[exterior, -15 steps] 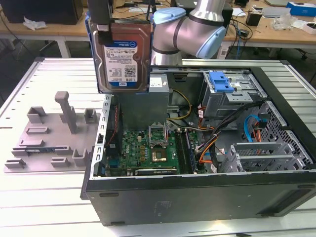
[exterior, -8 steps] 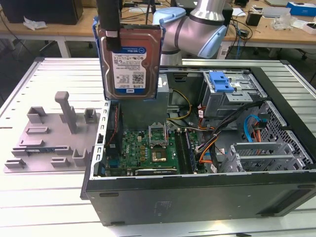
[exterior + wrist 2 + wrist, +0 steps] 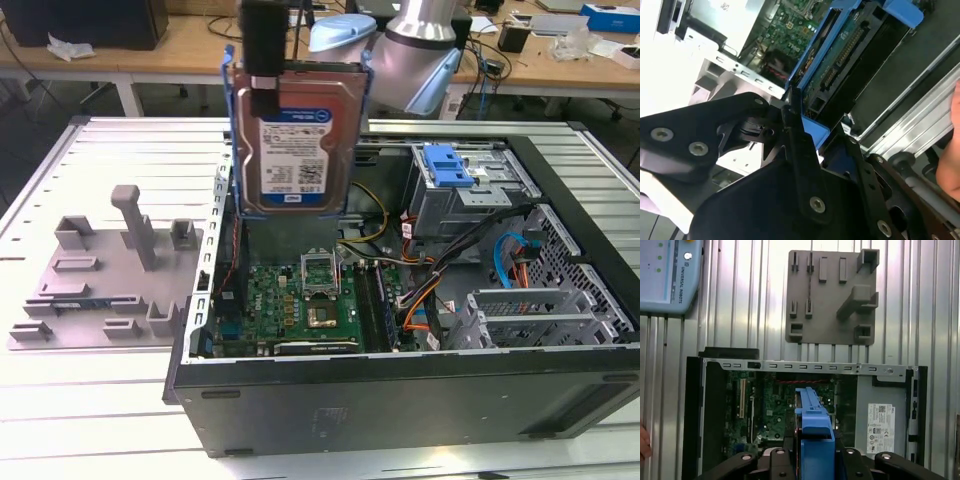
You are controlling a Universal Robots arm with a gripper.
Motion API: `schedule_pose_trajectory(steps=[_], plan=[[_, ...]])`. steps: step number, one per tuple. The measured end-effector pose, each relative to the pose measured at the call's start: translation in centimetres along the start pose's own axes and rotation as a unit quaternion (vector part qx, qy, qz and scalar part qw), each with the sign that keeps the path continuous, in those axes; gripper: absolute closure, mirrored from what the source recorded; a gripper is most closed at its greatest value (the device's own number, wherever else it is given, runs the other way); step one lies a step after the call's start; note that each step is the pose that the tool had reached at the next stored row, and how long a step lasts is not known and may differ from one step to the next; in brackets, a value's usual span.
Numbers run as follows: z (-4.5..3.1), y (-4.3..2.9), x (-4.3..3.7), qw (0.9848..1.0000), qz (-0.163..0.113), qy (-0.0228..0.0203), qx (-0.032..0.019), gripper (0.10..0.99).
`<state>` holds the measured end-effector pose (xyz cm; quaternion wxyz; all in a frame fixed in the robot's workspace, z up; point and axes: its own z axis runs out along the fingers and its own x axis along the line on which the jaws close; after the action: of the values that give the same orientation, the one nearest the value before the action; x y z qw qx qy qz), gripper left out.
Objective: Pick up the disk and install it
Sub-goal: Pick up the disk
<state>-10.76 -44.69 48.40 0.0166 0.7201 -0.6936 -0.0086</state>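
Starting at the exterior view's left, we see a grey fixture plate (image 3: 95, 275) lying on the ribbed metal worktop (image 3: 60, 420), just beside the open computer case (image 3: 400, 400). Next comes the disk (image 3: 297, 150), raised clear of everything and hanging directly below the hand (image 3: 263, 85), which pinches its upper end across the blue carrier frame. In the second wrist view the black fingers (image 3: 799, 142) press on that frame from both sides. The disk stands on end: its long axis runs straight up and down, its labelled face turns toward the exterior camera, and its lower short edge points down at the motherboard (image 3: 300, 305), over the part of the case nearer the plate. Further to the exterior view's right sits the drive bay with a blue latch (image 3: 452, 165), and beyond it a metal drive cage (image 3: 535, 315). We judge the disk well apart from both, off to the exterior view's left of them
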Motion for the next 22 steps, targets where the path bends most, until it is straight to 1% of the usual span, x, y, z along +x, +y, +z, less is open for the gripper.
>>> schedule_pose_trajectory(steps=[6,7,9,11,13,14,17,18,22], plan=[[-0.08,-2.67,0.87,1.0000,-0.001,0.0000,-0.0005,0.718],[-0.10,-3.32,1.04,1.0000,-0.001,0.0000,-0.0007,0.718],[-0.13,-4.13,1.23,1.0000,-0.001,0.0000,-0.0009,0.718],[-0.17,-5.65,1.55,1.0000,-0.002,0.0001,-0.0011,0.718],[-0.19,-6.50,1.71,1.0000,-0.002,0.0001,-0.0012,0.718],[-0.20,-7.05,1.81,1.0000,-0.003,0.0001,-0.0013,0.718],[-0.23,-8.27,2.05,1.0000,-0.004,0.0001,-0.0013,0.718],[-0.24,-8.84,2.18,1.0000,-0.005,0.0001,-0.0013,0.718],[-0.24,-8.93,2.21,1.0000,-0.005,0.0002,-0.0013,0.718]])
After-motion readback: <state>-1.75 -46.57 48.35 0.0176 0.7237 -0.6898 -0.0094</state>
